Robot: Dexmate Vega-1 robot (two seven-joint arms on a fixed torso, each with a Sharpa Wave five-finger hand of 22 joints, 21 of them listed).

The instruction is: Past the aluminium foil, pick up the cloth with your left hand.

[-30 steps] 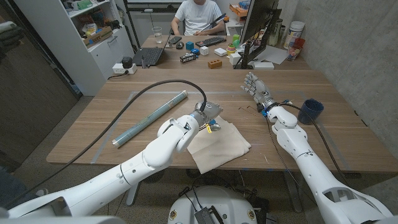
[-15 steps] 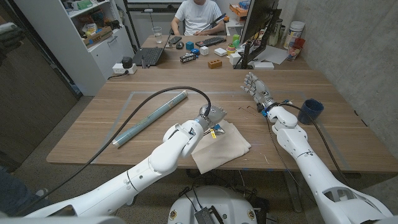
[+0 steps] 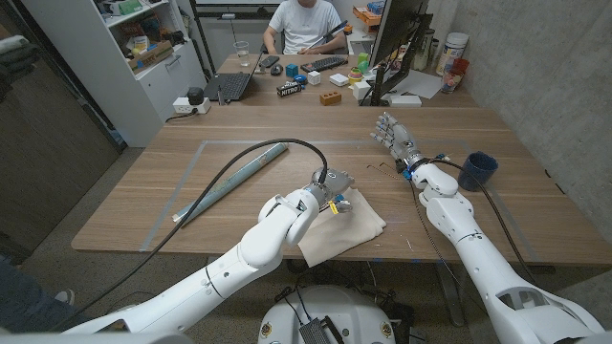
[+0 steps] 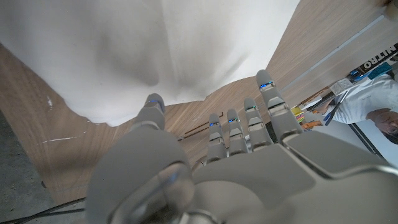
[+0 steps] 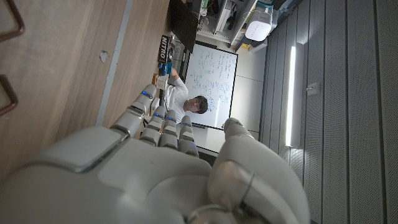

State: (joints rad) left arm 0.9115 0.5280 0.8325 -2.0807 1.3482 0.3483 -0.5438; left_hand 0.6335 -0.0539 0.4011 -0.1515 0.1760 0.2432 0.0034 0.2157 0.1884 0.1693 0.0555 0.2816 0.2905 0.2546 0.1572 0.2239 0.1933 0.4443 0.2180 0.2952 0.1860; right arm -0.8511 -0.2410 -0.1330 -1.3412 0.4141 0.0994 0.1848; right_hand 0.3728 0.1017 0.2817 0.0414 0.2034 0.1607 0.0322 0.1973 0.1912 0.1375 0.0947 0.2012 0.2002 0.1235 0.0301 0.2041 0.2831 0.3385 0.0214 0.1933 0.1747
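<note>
A beige cloth point(image 3: 349, 225) lies near the table's front edge, a little right of the middle; in the left wrist view the cloth point(image 4: 155, 43) looks white. My left hand point(image 3: 333, 183) hovers over the cloth's far edge, and my left hand point(image 4: 242, 155) has its fingers stretched out and its thumb apart, holding nothing. The aluminium foil roll point(image 3: 225, 183) lies slantwise to the left of the hand, with the arm's black cable point(image 3: 229, 164) running over it. My right hand point(image 3: 392, 132) stands open at the far right of the table, fingers spread, and my right hand point(image 5: 155, 162) holds nothing.
A dark blue cup point(image 3: 476, 170) stands at the right, beside my right forearm. Behind the wooden table point(image 3: 239, 134) a second table carries a laptop point(image 3: 229, 86), a keyboard, small blocks and a monitor point(image 3: 397, 38). A person point(image 3: 304, 24) sits there.
My left hand has shifted a little to the right and nearer, onto the cloth's far edge. The right hand, the cloth and the foil roll have stayed put.
</note>
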